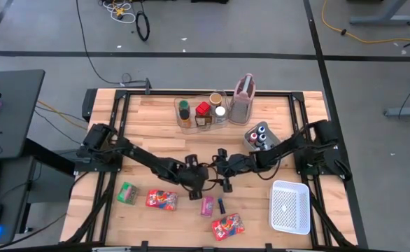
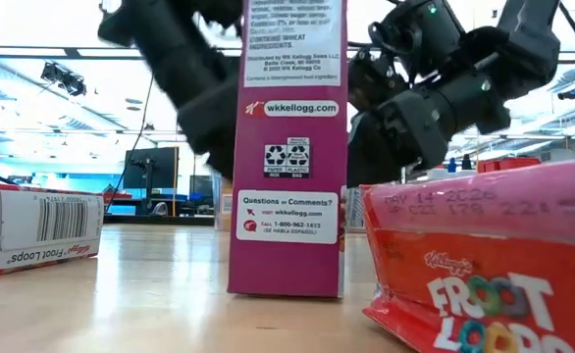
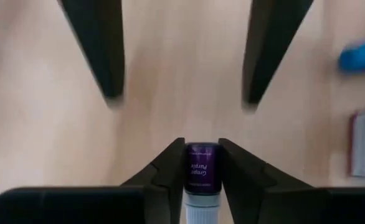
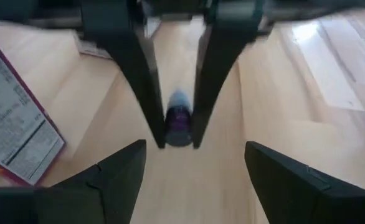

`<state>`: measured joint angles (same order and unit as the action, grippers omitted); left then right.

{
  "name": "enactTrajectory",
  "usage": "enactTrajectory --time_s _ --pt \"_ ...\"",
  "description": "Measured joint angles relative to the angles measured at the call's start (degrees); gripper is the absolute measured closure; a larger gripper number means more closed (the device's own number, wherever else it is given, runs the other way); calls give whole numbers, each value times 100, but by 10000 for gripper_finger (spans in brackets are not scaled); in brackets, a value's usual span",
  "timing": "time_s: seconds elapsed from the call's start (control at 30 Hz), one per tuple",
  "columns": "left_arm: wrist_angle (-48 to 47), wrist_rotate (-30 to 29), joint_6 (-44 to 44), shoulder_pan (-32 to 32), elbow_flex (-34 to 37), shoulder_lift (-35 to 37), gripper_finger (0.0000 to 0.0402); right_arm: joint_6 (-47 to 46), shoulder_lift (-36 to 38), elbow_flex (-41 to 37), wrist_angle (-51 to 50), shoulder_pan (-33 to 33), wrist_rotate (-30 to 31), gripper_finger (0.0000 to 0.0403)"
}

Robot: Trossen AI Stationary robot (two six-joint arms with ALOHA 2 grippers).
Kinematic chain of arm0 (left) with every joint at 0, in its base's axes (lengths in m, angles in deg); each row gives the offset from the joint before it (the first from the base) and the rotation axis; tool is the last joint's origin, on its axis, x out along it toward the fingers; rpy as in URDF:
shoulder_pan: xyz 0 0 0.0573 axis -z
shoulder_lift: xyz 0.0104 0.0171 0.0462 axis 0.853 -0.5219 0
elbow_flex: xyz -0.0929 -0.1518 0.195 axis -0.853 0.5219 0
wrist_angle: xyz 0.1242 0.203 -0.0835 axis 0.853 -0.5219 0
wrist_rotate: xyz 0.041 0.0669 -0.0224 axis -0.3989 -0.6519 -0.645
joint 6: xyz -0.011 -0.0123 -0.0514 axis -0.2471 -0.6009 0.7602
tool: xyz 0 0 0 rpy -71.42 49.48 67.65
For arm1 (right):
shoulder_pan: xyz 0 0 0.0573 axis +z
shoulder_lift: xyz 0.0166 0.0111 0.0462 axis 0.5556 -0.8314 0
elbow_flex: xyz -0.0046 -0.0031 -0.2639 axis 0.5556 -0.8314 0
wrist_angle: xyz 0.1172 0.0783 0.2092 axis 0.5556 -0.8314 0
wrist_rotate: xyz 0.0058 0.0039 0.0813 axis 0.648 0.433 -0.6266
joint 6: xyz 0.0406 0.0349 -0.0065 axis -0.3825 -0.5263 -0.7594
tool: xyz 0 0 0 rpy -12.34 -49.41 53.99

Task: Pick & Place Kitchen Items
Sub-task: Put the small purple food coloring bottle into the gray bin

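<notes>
Left gripper [image 3: 201, 149] — clamps purple bottle [image 3: 201, 173].

Both arms reach from the frame's left and right edges toward the middle of the high view, their wrists nearly meeting just below centre. The left claw [image 1: 199, 183] points toward the right one, its fingers [image 4: 146, 93] closed on a small purple bottle [image 3: 200, 168]. The right claw [image 1: 224, 179] faces it, just beside it, its fingers [image 3: 104, 56] spread wide apart, gripping nothing.
</notes>
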<state>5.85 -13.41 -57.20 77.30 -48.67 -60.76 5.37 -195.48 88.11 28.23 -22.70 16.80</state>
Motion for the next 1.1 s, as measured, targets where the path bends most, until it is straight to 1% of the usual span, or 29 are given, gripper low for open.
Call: enactTrajectory --time_s 0.07,0.13,0.17,0.23,0.33,0.37,0.43,0.5,0.53,0.57,0.63,0.67,0.73,0.8,0.83,0.9,0.97,1.0,1.07,1.1 --pt "-174 -128 -352 0 -222 70 301 64 263 -1 -405 2 -11 119" --pt "-344 -399 -683 8 -418 90 307 168 731 0 -1221 4 14 119" --pt "-486 -589 -870 11 -482 140 311 187 996 -2 -1626 4 77 119" --pt "-442 -970 -1292 -1 -642 239 320 104 1655 0 -2556 4 232 119" --pt "-431 -1418 -1752 -57 -810 525 324 -290 2646 9 -3675 4 381 119" --pt "-421 -1456 -1857 -90 -854 623 323 -472 2975 4 -4107 4 497 119" --pt "-300 -1455 -2040 -137 -881 895 316 -726 3470 -6 -4548 34 739 119" --pt "6 -1417 -2205 -210 -910 1160 310 -739 3901 -215 -4621 121 1040 121" --pt "92 -1368 -2307 -224 -909 1311 309 -694 4030 -367 -4319 181 1170 123" --pt "163 -1318 -2363 -270 -901 1431 309 -619 4121 -590 -3806 238 1276 126" --pt "632 -1001 -2516 -340 -911 1612 311 -321 4187 -1115 -2338 307 1391 135" --pt "817 -777 -2634 -392 -910 1666 313 -138 4093 -1384 -1388 317 1406 140" --pt "1485 -249 -2900 -467 -905 1700 317 183 3807 -1869 463 300 1328 150" --pt "2029 275 -3095 -557 -910 1702 318 314 3396 -2101 1899 274 1224 160" --pt "2231 466 -3182 -609 -905 1687 318 346 3241 -2180 2400 261 1106 164" --pt "2593 743 -3245 -719 -919 1596 316 359 2895 -2130 3026 237 830 172" --pt "2752 852 -3213 -849 -890 1495 315 429 2618 -2003 3128 217 684 177" --pt "2979 906 -3174 -906 -918 1388 315 485 2495 -1880 3120 219 718 179" --pt "2937 1013 -3084 -998 -879 1336 316 583 2285 -1594 3197 214 875 183" --pt "3179 1063 -3070 -1030 -891 1236 317 603 2243 -1509 3190 214 1033 183"
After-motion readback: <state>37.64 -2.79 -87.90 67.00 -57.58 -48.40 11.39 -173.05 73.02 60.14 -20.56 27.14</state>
